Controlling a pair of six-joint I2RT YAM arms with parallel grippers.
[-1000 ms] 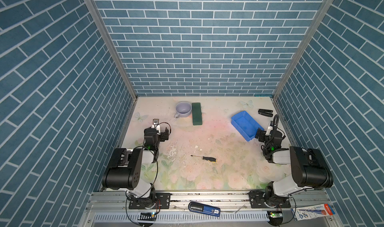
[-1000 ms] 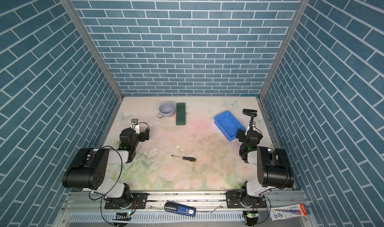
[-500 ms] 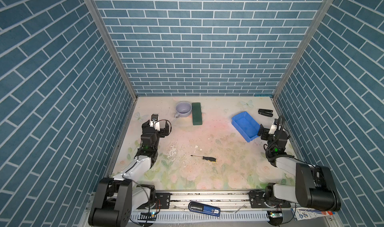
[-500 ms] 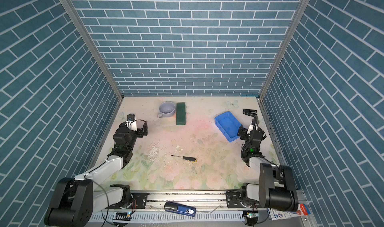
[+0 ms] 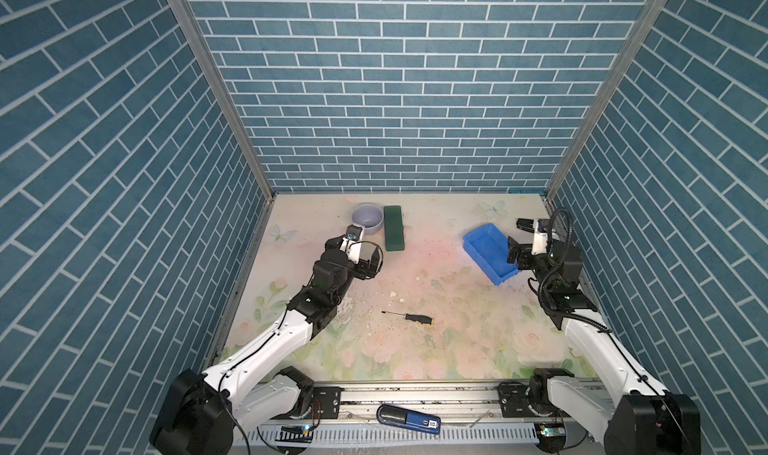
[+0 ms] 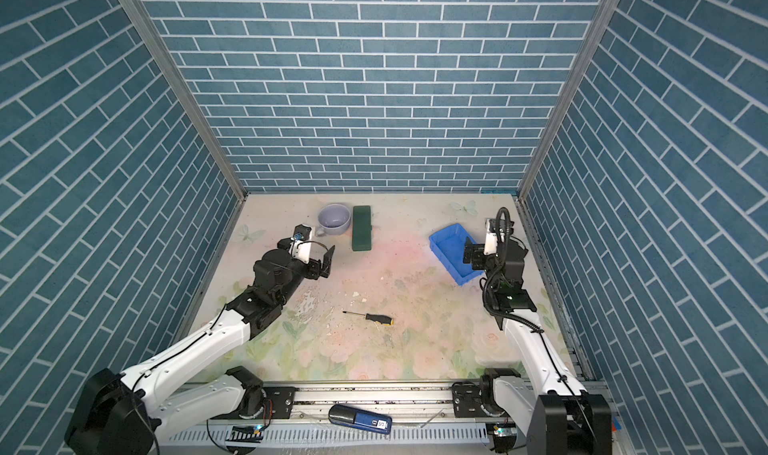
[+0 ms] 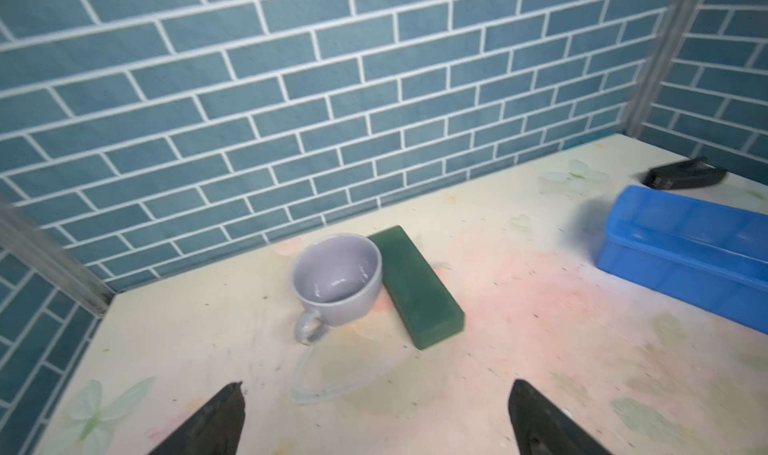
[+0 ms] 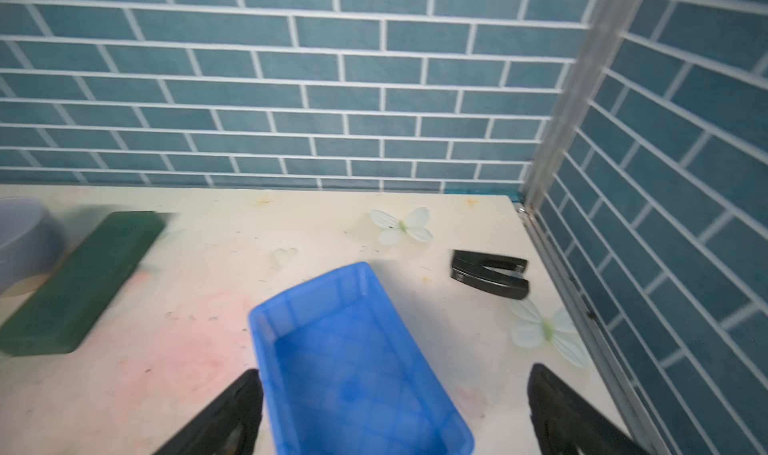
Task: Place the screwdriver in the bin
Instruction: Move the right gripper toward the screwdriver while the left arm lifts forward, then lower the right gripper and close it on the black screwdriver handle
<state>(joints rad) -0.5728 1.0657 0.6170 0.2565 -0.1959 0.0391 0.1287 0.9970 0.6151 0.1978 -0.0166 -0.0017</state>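
While both arms hang above the table (image 5: pixel 457 349), the screwdriver (image 5: pixel 409 317) lies flat near the middle of its front half, well apart from the bin (image 5: pixel 482 245) by the right edge. Jaws wide and empty, the left gripper (image 7: pixel 376 384) faces the lavender cup (image 7: pixel 336 278); the right gripper (image 8: pixel 394 374), equally wide and empty, hovers over the bin's near end.

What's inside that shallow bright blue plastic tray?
Nothing visible: the shallow blue plastic tray shows only its bare floor. In both top views the right gripper hides part of its right side.
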